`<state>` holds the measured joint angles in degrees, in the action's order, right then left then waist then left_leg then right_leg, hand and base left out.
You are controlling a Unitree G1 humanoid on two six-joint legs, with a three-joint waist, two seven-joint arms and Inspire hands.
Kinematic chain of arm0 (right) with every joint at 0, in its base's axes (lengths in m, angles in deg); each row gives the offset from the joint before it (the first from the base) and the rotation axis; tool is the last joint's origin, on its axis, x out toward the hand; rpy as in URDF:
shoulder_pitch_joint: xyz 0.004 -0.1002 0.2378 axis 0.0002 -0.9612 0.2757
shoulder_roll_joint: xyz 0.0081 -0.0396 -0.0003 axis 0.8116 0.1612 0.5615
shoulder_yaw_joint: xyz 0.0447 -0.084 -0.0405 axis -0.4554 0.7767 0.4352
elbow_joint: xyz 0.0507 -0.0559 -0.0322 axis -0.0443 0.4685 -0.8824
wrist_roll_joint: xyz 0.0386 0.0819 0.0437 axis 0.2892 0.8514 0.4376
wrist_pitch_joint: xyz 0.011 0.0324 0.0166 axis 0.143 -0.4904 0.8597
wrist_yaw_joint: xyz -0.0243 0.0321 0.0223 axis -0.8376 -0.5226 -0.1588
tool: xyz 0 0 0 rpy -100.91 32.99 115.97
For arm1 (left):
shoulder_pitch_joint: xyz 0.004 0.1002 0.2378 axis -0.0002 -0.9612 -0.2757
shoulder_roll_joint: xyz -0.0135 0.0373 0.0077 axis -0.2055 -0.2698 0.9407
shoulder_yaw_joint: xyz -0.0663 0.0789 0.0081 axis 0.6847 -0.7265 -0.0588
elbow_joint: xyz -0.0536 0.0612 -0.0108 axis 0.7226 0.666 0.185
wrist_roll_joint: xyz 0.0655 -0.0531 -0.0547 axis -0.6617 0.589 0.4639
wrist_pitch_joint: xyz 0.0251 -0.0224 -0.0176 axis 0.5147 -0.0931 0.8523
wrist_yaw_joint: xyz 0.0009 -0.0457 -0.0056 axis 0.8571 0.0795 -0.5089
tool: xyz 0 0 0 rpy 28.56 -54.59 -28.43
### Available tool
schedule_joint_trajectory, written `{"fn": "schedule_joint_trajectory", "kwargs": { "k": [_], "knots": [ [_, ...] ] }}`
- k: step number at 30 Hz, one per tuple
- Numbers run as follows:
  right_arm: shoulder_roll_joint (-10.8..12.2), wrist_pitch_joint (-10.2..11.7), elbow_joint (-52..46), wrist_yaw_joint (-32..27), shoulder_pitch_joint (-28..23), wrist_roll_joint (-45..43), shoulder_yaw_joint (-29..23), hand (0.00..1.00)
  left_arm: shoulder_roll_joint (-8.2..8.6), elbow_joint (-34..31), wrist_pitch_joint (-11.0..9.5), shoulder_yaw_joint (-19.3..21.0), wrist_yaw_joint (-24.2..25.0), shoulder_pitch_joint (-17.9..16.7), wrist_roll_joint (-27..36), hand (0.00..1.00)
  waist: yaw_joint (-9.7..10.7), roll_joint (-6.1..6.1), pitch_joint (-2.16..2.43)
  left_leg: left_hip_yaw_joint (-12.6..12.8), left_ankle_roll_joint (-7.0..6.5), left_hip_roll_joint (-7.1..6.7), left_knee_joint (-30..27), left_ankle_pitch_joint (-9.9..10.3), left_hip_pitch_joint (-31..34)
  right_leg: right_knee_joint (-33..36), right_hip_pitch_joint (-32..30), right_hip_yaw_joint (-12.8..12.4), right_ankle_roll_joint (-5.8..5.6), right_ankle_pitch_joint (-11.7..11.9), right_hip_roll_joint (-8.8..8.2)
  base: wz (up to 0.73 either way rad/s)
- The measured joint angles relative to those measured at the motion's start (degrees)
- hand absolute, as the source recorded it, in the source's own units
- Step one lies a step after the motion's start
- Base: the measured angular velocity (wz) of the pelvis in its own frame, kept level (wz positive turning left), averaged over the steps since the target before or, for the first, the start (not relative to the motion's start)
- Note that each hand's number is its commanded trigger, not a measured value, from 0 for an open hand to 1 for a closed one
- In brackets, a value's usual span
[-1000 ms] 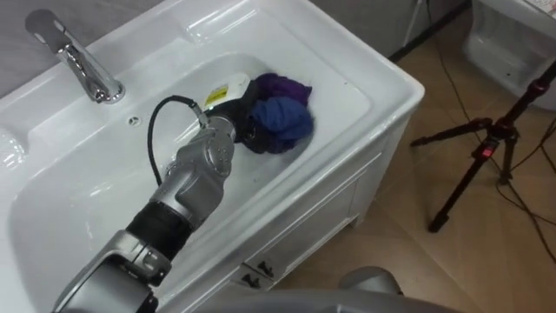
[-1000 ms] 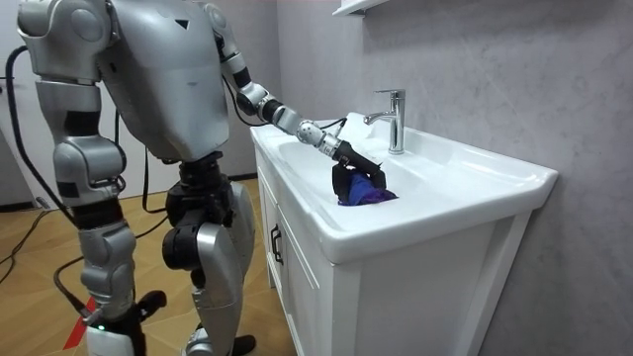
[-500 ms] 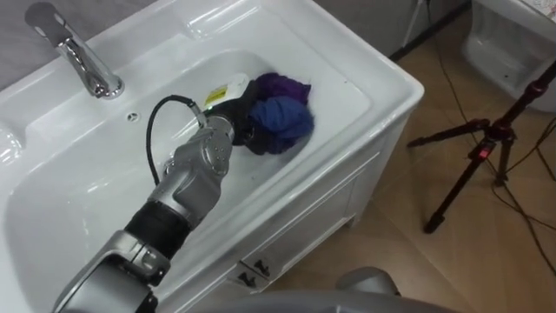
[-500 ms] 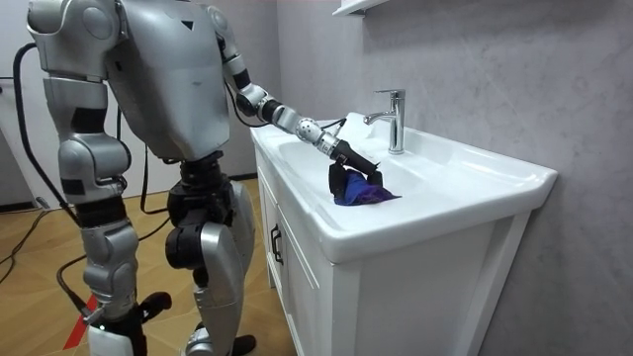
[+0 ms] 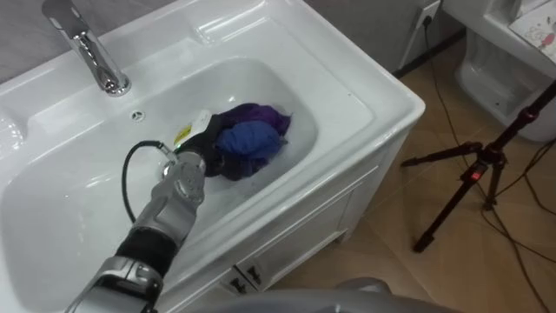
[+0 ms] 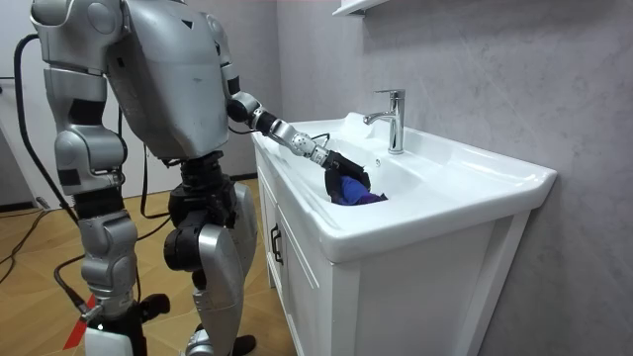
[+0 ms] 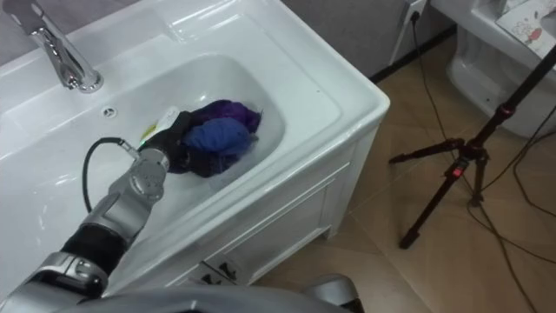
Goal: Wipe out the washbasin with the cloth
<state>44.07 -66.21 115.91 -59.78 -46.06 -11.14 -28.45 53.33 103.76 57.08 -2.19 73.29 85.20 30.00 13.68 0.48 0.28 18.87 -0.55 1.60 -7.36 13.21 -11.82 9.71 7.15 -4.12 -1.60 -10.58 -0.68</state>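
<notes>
The left hand point(image 5: 205, 153) is clenched on a crumpled blue and purple cloth point(image 5: 252, 139) lying soft and bunched in the bowl of the glossy white ceramic basin point(image 5: 347, 83); a curved chrome tap point(image 5: 94, 54) stands behind it; a black metal tripod point(image 5: 473, 174) stands on the wooden floor point(image 5: 391, 269) beside the white cabinet point(image 5: 300, 239); the right hand point(image 6: 103, 340) hangs low at the robot's side, and I cannot tell its state.

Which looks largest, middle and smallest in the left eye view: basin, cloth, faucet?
1. basin
2. cloth
3. faucet, slim and cut off by the top edge, so its place after the cloth is unsure.
</notes>
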Motion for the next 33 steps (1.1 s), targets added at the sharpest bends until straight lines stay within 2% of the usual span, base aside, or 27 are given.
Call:
{"fn": "schedule_joint_trajectory", "kwargs": {
  "k": [3, 4, 6, 10, 12, 16, 19, 22, 23, 28, 29, 31, 33],
  "knots": [
    [0.1, 0.1, -0.4, 0.1, -0.2, -1.1, -1.1, 0.00, -0.23, 3.3, -2.1, 4.2, -3.6, -1.5, 0.0, 1.00, -0.7, -0.17, 0.11, -0.6, 0.04, 0.00, 0.0, 0.0, -0.6, 0.0, 1.0, 0.5, 0.08, 0.0, -0.01, 0.08],
    [0.1, 0.1, -0.4, 0.1, -0.2, -1.5, -1.2, 0.00, -0.45, 3.7, -2.3, 4.5, -4.4, -1.8, -0.1, 1.00, -1.2, -0.09, 0.12, -0.6, 0.06, 0.02, 0.0, 0.0, -0.8, 0.0, 1.2, 0.5, 0.08, 0.0, 0.03, 0.00],
    [0.3, -0.1, 0.0, 0.2, -0.4, -2.4, -1.2, 0.00, -1.69, 6.5, -3.3, 5.9, -8.0, -2.7, -0.1, 1.00, -2.5, 0.11, 0.28, -0.9, 0.24, 0.14, 0.1, 0.1, -1.3, 0.0, 1.6, 0.7, 0.15, 0.1, 0.19, 0.00],
    [0.6, -0.6, -0.8, 0.8, -0.9, -3.2, -2.3, 0.00, -2.64, 8.0, -3.4, 9.1, -12.0, -4.2, -1.2, 1.00, -3.7, 0.16, 0.53, -1.2, 0.47, 0.41, 0.2, 0.0, -1.6, 0.0, 2.0, 1.6, 0.38, 0.2, 0.35, 0.01],
    [0.9, -0.8, -1.1, 0.9, -1.6, -3.7, -2.3, 0.00, -3.24, 8.0, -3.4, 9.5, -13.9, -5.3, -2.6, 1.00, -5.1, 0.26, 0.77, -1.1, 0.79, 0.79, 0.6, 0.0, -1.8, 0.0, 1.9, 1.8, 0.72, 0.4, 0.73, -0.12],
    [0.7, -1.3, -1.1, 1.6, -1.4, -5.0, -4.1, 0.00, -4.25, 9.1, -3.4, 11.0, -14.7, -5.7, -5.1, 1.00, -6.1, 0.61, 1.00, -1.4, 1.11, 1.08, 0.6, -0.2, -1.8, 0.0, 1.9, 2.4, 1.23, 0.5, 0.94, -0.02],
    [0.0, -1.2, -1.1, 2.1, -1.1, -5.0, -4.6, 0.00, -5.44, 9.4, -3.3, 11.4, -16.4, -7.3, -7.6, 1.00, -6.3, 1.40, 1.41, -1.8, 1.34, 1.14, 0.5, -0.4, -1.9, 0.0, 2.0, 2.8, 1.45, 0.3, 0.98, 0.03],
    [-1.2, -0.7, -1.0, 2.0, -0.6, -4.2, -5.0, 0.00, -6.32, 9.2, -3.3, 12.4, -17.7, -8.6, -10.3, 1.00, -7.4, 2.28, 1.40, -2.8, 1.34, 1.08, 0.4, -0.4, -1.7, 0.0, 1.9, 2.9, 1.63, 0.2, 1.00, 0.02],
    [-1.7, -0.5, -0.9, 2.2, -0.3, -4.1, -5.1, 0.00, -6.42, 9.1, -3.3, 13.1, -17.9, -8.7, -10.9, 1.00, -7.8, 2.55, 1.34, -3.9, 1.33, 0.98, 0.2, -0.4, -1.5, -0.1, 1.9, 3.2, 1.66, 0.2, 0.94, 0.12],
    [-3.1, 1.0, -1.0, 2.9, 0.9, -4.3, -6.9, 0.00, -7.11, 7.6, -3.3, 14.3, -17.6, -9.4, -14.4, 1.00, -9.4, 3.76, 1.13, -5.8, 1.41, 0.96, -0.1, -0.4, -0.7, -0.2, 1.9, 4.8, 1.89, 0.1, 0.86, 0.13],
    [-3.6, 1.5, -1.0, 2.8, 1.5, -4.3, -7.3, 0.00, -7.36, 6.7, -3.3, 14.3, -17.2, -10.3, -15.1, 1.00, -9.6, 4.37, 1.15, -6.1, 1.42, 0.97, -0.3, -0.4, -0.6, -0.4, 1.8, 4.9, 1.93, 0.0, 0.85, 0.07],
    [-4.3, 2.6, -1.1, 2.6, 1.8, -4.4, -7.6, 0.00, -7.97, 5.1, -3.3, 14.3, -16.3, -11.5, -15.6, 1.00, -9.7, 5.06, 1.54, -6.9, 1.43, 0.92, -0.5, -0.4, 0.2, -1.0, 1.8, 5.9, 1.96, 0.1, 0.70, 0.10],
    [-4.4, 3.3, -1.1, 1.9, 1.9, -4.5, -8.7, 0.00, -8.84, 1.7, -3.3, 14.4, -14.7, -13.2, -16.9, 1.00, -10.8, 5.90, 1.50, -8.2, 1.48, 0.92, -1.1, -0.5, 1.0, -1.1, 1.5, 6.8, 1.99, 0.0, 0.64, 0.14]
  ]
}}
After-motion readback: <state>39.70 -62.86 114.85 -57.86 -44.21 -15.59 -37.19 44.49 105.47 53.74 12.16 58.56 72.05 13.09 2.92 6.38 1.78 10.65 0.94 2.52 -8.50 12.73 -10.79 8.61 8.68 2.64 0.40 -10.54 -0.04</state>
